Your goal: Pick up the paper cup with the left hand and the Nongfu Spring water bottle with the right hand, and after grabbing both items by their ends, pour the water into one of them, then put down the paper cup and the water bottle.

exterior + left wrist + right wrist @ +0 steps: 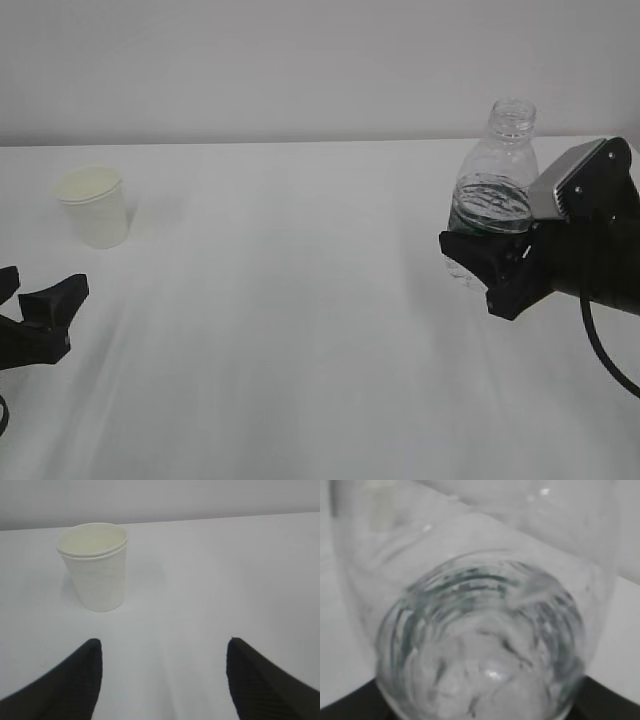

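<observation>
The off-white paper cup (95, 208) stands upright at the far left of the table; in the left wrist view the cup (95, 570) is ahead and left of the fingers. My left gripper (45, 284) (162, 647) sits low, short of the cup, open and empty. The clear Nongfu Spring water bottle (497, 160) is held up off the table on the right, capless, with no label. My right gripper (470, 245) is shut on its lower body; the far finger is hidden behind it. In the right wrist view the bottle (480, 645) fills the frame. Water inside is hard to make out.
The white table (300, 320) runs back to a pale wall. A wide bare stretch lies between the cup and the bottle. The right arm's cable (600, 350) hangs at the right edge.
</observation>
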